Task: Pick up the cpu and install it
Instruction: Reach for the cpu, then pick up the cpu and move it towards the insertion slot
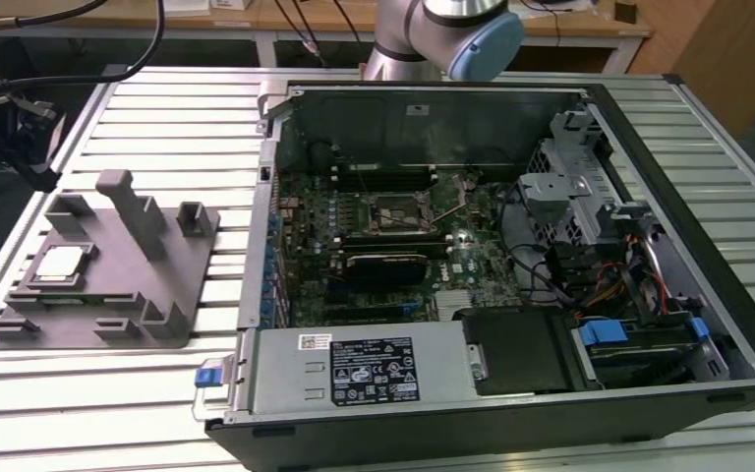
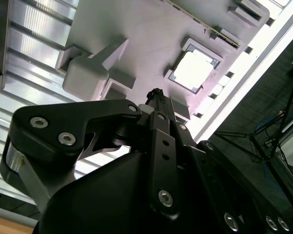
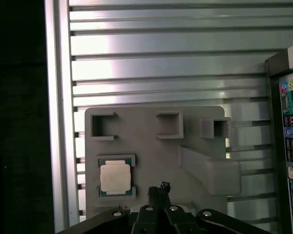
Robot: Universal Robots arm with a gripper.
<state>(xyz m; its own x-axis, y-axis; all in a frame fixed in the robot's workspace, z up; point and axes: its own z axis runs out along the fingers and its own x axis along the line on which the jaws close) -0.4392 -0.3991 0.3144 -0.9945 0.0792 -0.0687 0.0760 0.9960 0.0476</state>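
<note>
The cpu (image 1: 60,263), a small square chip with a silvery top, lies flat in a recess of the grey fixture plate (image 1: 115,295) at the exterior view's left. In both wrist views it sits seated in that pocket, cpu (image 3: 115,176) and cpu (image 2: 193,70). My gripper (image 3: 159,187) hangs well above the fixture plate (image 3: 151,156), beside the chip and apart from it. The black fingers (image 2: 155,95) meet at one tip with nothing between them. The motherboard's socket (image 1: 397,211) lies inside the open computer case (image 1: 509,256).
The fixture plate carries a tall grey post (image 1: 135,211) and several small brackets. The case's walls, drive cage (image 1: 574,187) and cables surround the motherboard. A ribbed metal table (image 1: 89,383) lies under everything. The arm's joint (image 1: 463,34) stands behind the case.
</note>
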